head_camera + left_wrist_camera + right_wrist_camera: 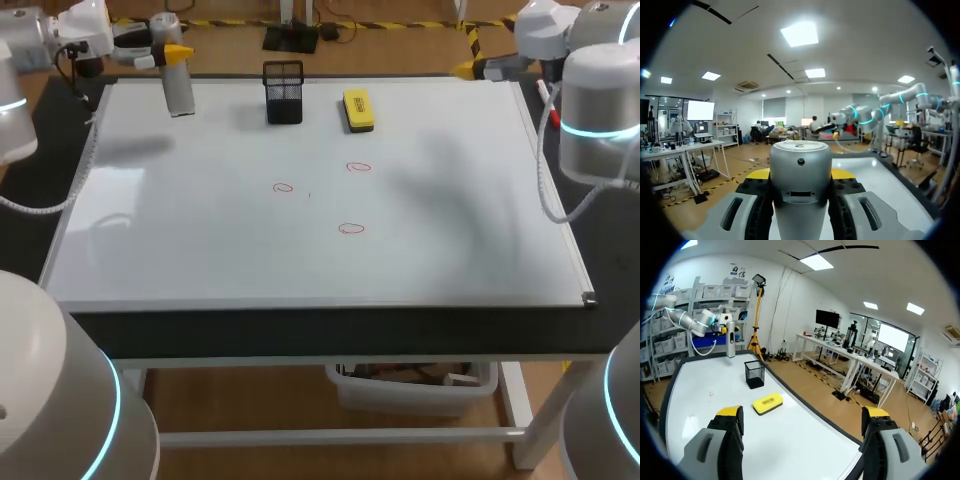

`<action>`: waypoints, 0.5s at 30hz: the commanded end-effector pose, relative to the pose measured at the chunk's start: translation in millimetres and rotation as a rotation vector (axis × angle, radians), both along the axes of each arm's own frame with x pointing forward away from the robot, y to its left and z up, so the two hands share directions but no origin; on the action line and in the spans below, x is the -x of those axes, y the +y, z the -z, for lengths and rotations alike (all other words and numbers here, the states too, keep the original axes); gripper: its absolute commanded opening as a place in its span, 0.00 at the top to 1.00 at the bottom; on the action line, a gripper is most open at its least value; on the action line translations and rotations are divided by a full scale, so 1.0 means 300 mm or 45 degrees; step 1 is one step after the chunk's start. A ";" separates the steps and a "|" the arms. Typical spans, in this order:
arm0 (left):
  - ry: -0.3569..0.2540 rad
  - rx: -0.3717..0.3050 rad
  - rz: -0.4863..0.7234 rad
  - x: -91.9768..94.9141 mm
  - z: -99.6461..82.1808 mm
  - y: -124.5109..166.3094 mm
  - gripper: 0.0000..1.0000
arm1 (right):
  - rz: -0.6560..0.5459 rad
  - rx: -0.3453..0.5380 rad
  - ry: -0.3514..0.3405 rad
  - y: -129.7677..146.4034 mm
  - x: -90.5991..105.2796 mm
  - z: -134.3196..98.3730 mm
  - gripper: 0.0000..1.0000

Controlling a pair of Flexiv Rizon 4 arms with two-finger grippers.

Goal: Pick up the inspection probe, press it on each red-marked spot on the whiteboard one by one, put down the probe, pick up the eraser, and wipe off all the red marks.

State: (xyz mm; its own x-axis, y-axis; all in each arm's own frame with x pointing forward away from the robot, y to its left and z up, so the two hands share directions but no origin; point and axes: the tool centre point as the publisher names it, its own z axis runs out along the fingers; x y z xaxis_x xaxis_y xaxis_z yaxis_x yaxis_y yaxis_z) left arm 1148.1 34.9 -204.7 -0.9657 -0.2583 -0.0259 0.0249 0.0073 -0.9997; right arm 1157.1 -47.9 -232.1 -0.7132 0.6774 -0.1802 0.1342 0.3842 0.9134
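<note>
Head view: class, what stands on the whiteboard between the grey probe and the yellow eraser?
A black mesh cup stands between the probe and the eraser, nearer the eraser, plain in the head view.

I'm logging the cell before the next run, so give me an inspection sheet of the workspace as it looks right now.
surface: whiteboard lying flat, three red marks near its middle, unwiped.
job's things: probe upright at the board's far left corner; eraser lying near the far edge.
clutter: black mesh holder beside the eraser, apart from it.
grippers: left gripper shut on the probe; right gripper open, holding nothing.
cables: coiled cable along the board's left edge; another cable hanging at its right edge.
surroundings: storage bin under the table; yellow-black tape on the floor.
</note>
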 end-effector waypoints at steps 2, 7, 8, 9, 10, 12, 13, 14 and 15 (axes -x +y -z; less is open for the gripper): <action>-0.002 -0.003 -0.032 0.015 -0.009 -0.005 1.00 | -0.134 0.035 0.087 -0.006 -0.078 -0.002 0.00; -0.002 -0.003 -0.032 0.015 -0.009 -0.005 1.00 | -0.238 0.069 0.130 0.010 -0.123 0.010 0.00; -0.002 -0.003 -0.032 0.015 -0.009 -0.005 1.00 | -0.248 0.077 0.143 0.010 -0.132 0.014 0.00; -0.002 -0.003 -0.032 0.015 -0.009 -0.005 1.00 | -0.268 0.092 0.152 0.014 -0.139 0.016 0.00; -0.002 -0.003 -0.032 0.015 -0.009 -0.005 1.00 | -0.278 0.100 0.155 0.020 -0.145 0.016 0.00; -0.002 -0.003 -0.032 0.015 -0.009 -0.005 1.00 | -0.306 0.104 0.165 0.028 -0.160 0.020 0.00; -0.002 -0.003 -0.032 0.015 -0.009 -0.005 1.00 | -0.318 0.125 0.173 0.033 -0.168 0.023 0.00; -0.002 -0.003 -0.032 0.015 -0.009 -0.005 1.00 | -0.329 0.136 0.179 0.038 -0.175 0.027 0.00; -0.002 -0.003 -0.032 0.015 -0.009 -0.005 1.00 | -0.348 0.143 0.188 0.042 -0.183 0.030 0.00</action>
